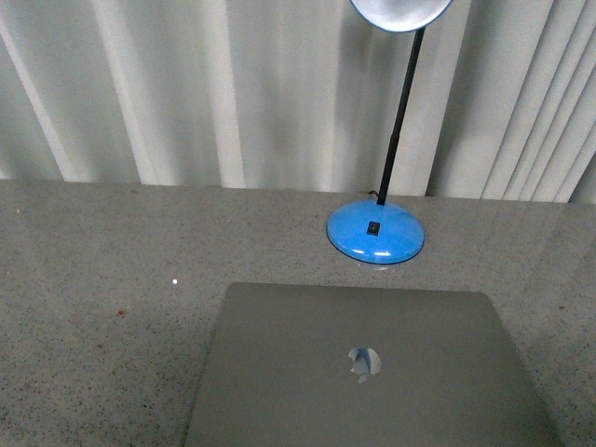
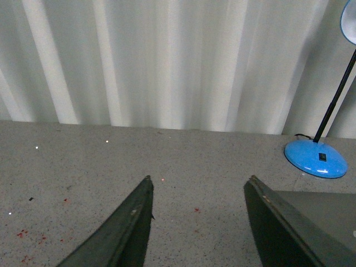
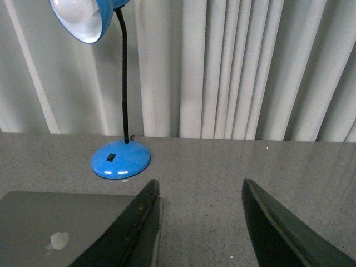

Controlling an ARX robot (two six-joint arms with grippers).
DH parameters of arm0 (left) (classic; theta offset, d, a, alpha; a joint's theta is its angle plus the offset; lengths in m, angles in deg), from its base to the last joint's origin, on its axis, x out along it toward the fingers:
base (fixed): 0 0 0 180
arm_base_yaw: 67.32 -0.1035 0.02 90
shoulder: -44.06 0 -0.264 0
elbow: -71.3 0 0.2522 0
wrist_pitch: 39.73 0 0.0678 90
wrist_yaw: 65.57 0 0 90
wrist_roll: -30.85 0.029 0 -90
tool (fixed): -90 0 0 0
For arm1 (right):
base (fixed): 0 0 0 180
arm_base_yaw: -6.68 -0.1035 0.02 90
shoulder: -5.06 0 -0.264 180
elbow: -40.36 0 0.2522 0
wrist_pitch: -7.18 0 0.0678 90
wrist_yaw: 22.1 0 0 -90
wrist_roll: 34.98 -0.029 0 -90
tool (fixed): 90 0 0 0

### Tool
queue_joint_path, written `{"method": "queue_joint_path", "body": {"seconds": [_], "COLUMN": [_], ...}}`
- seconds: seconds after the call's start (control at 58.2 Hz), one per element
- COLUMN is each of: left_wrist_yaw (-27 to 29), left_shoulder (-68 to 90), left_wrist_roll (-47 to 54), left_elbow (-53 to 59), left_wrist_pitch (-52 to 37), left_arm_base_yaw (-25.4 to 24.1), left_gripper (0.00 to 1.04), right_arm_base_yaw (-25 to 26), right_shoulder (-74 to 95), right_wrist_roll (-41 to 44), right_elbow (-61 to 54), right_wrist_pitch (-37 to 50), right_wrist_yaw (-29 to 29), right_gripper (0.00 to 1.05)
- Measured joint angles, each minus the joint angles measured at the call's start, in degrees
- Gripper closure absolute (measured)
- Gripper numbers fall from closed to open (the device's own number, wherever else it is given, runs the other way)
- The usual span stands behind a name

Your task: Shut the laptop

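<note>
The grey-silver laptop (image 1: 358,372) lies near the front of the grey speckled table (image 1: 102,279), its lid's outside with the apple logo (image 1: 364,361) facing up; keys, trackpad and screen are hidden. It also shows in the left wrist view (image 2: 325,214) and the right wrist view (image 3: 50,228). Neither arm shows in the front view. My left gripper (image 2: 199,181) is open and empty over bare table, beside the laptop. My right gripper (image 3: 199,183) is open and empty over bare table, one finger (image 3: 139,222) in front of the laptop's edge.
A blue desk lamp with a round base (image 1: 375,232), a black flexible stem (image 1: 400,112) and a white-lined shade (image 1: 399,11) stands just behind the laptop. Pale pleated curtains (image 1: 186,84) hang along the table's far edge.
</note>
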Motion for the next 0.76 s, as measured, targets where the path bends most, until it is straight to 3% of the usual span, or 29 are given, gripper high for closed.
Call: {"method": "queue_joint_path", "body": {"seconds": [0.24,0.292,0.755], "left_wrist_yaw": [0.0,0.0,0.0], "left_shoulder": [0.0,0.0,0.0], "left_wrist_roll": [0.0,0.1,0.2], "left_elbow": [0.0,0.0,0.0], "left_wrist_pitch": [0.0,0.0,0.0], "left_arm_base_yaw": [0.0,0.0,0.0], "left_gripper": [0.08,0.06,0.07], "right_arm_base_yaw": [0.0,0.0,0.0], "right_shoulder": [0.0,0.0,0.0], "right_wrist_roll": [0.0,0.0,0.0], "right_elbow": [0.0,0.0,0.0], "right_wrist_pitch": [0.0,0.0,0.0], "right_wrist_yaw": [0.0,0.0,0.0], "right_gripper": [0.14,0.06,0.07]}}
